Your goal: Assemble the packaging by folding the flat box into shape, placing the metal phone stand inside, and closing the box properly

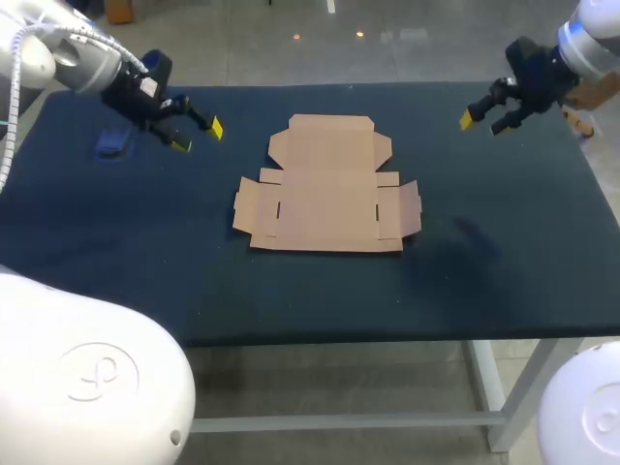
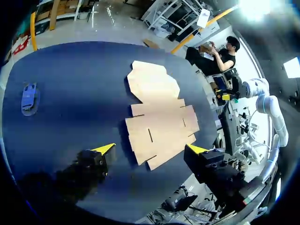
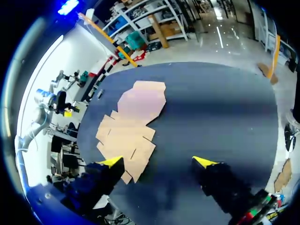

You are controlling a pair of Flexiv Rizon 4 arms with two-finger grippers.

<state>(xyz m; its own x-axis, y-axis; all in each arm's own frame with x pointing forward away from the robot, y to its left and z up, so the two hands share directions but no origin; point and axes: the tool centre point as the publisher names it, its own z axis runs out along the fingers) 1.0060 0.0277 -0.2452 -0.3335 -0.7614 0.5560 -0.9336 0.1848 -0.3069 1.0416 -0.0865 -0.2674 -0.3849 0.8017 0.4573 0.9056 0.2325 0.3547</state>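
A flat, unfolded brown cardboard box [image 1: 329, 199] is lying mid-table on the dark blue table [image 1: 504, 281]. The left gripper [image 1: 199, 137], far left, and the right gripper [image 1: 481, 124], far right, are hovering with fingers spread, holding nothing. A small blue object [image 1: 111, 145] is sitting just left of the left gripper.

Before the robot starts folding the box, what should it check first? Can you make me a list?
1. The box lies flat and unfolded: ok.
2. Nothing sits on top of the box: ok.
3. The left end effector is open and empty: ok.
4. The right end effector is open and empty: ok.
5. The phone stand rests on the table, apart from the box: ok.
6. The creases will fold easily: cannot tell.
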